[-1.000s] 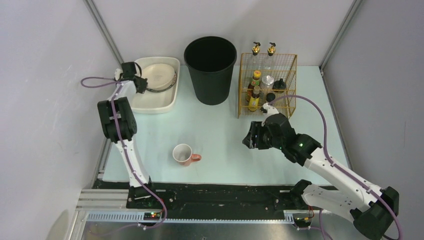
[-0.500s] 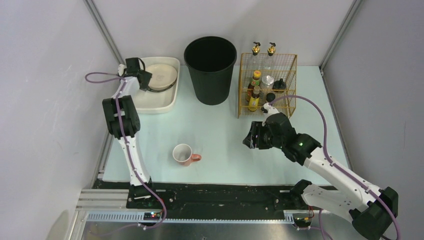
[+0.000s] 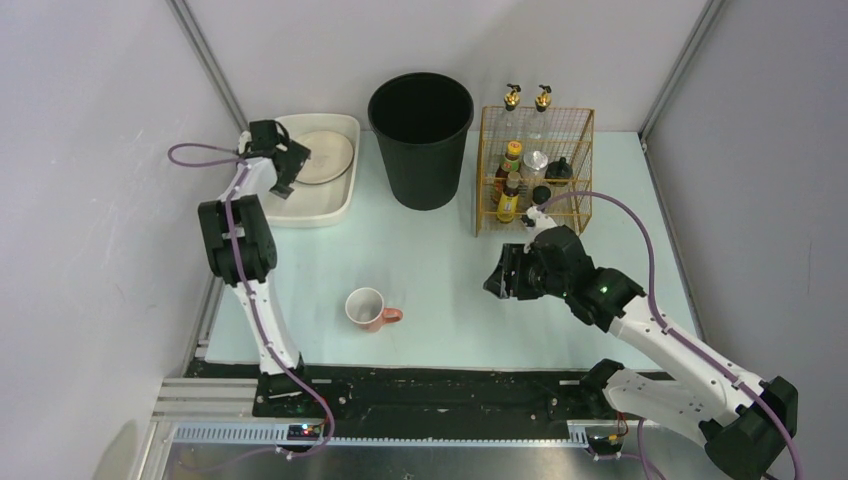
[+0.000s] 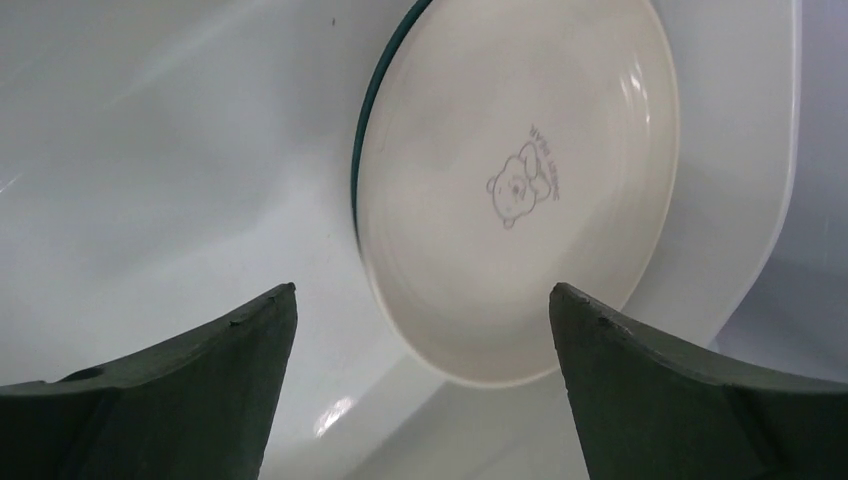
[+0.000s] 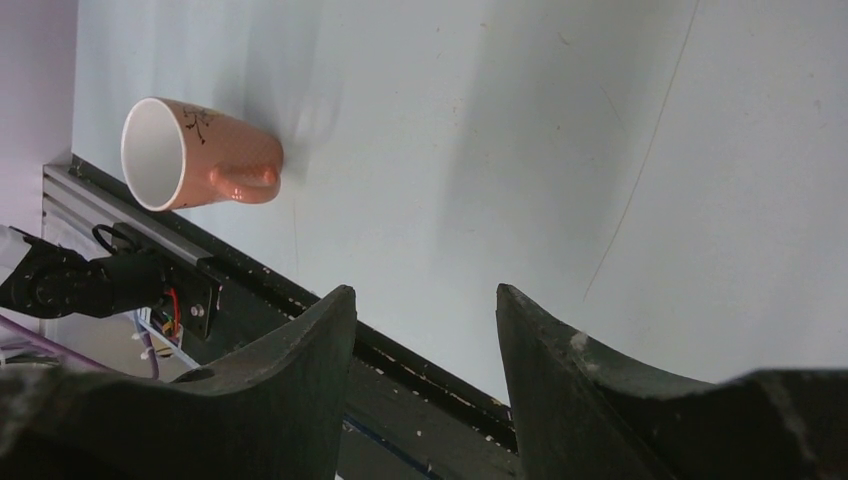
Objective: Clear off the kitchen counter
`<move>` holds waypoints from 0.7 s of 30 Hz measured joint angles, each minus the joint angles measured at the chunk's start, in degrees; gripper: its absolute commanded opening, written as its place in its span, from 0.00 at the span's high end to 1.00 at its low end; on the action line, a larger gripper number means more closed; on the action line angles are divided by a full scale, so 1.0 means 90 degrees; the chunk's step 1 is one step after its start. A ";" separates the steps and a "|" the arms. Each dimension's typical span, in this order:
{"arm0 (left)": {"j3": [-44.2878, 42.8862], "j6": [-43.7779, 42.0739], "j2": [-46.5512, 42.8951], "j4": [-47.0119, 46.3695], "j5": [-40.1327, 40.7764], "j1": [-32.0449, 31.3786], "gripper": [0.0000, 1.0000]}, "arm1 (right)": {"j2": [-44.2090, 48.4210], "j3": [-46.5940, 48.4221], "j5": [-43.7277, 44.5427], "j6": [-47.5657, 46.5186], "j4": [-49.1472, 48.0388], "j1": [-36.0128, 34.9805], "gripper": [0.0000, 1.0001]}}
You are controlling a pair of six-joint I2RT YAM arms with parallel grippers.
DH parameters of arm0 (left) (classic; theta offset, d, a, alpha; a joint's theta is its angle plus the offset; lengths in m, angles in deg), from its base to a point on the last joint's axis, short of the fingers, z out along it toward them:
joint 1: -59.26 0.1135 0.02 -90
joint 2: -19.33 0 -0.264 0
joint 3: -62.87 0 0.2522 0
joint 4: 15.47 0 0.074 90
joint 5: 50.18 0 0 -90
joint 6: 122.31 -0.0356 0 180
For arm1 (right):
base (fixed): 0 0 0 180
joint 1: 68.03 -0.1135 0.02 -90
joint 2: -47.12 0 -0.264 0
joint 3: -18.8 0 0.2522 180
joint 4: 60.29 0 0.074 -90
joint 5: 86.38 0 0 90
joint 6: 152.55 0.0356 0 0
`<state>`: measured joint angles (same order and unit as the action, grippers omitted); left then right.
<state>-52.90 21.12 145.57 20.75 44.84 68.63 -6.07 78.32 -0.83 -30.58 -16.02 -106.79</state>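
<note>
A cream plate (image 3: 324, 157) with a small bear print (image 4: 515, 190) lies in the white tray (image 3: 312, 208) at the back left of the kitchen counter (image 3: 440, 270). My left gripper (image 3: 296, 163) hangs open just over the plate's near edge, and in the left wrist view its fingers (image 4: 422, 300) stand wide apart and hold nothing. A salmon-pink mug (image 3: 368, 308) stands upright near the front edge. My right gripper (image 3: 497, 276) hovers right of the mug, open and empty (image 5: 425, 295), with the mug (image 5: 195, 155) far off at upper left.
A tall black bin (image 3: 421, 140) stands at the back centre. To its right is a gold wire rack (image 3: 535, 165) holding several bottles. A black rail (image 3: 430, 385) runs along the front edge, and grey walls close in the sides.
My left gripper went from shut on the plate to wide open. The plate dropped from tilted to lying flat in the tray. The right arm stayed put.
</note>
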 measured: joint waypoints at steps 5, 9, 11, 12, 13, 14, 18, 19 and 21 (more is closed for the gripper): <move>0.0743 -0.0342 -0.0755 0.0056 -0.0209 0.0022 0.00 | 0.0007 0.0000 -0.0121 -0.0002 0.0022 0.0000 0.41; 0.1421 -0.0695 -0.1634 0.0153 -0.0447 0.0039 0.00 | 0.0126 0.0000 -0.0104 -0.0029 0.0233 0.0000 0.41; 0.1659 -0.0884 -0.2064 0.0146 -0.0651 0.0041 0.00 | 0.0214 0.0000 -0.0063 -0.0075 0.0338 0.0000 0.41; 0.1802 -0.0996 -0.2297 0.0119 -0.0763 0.0039 0.00 | 0.0255 0.0000 -0.0039 -0.0100 0.0401 0.0000 0.41; 0.1938 -0.1112 -0.2511 0.0124 -0.0848 0.0032 0.00 | 0.0287 0.0000 -0.0005 -0.0124 0.0466 -0.0002 0.41; 0.2110 -0.1229 -0.2766 0.0100 -0.0947 0.0022 0.00 | 0.0311 0.0000 0.0019 -0.0155 0.0537 0.0000 0.41; 0.2982 -0.1722 -0.3925 0.0143 -0.1217 -0.0083 0.00 | 0.0376 -0.0019 0.0109 -0.0294 0.0709 0.0000 0.41; 0.3123 -0.1834 -0.4160 0.0199 -0.1226 -0.0121 0.00 | 0.0386 -0.0024 0.0109 -0.0328 0.0748 0.0000 0.41; 0.3422 -0.2169 -0.4704 0.0384 -0.1161 -0.0248 0.00 | 0.0389 -0.0027 0.0107 -0.0369 0.0799 0.0000 0.41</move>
<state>-22.11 1.60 103.23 24.21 34.39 66.40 -2.57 78.08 0.13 -33.90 -8.83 -106.79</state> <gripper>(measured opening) 0.996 0.589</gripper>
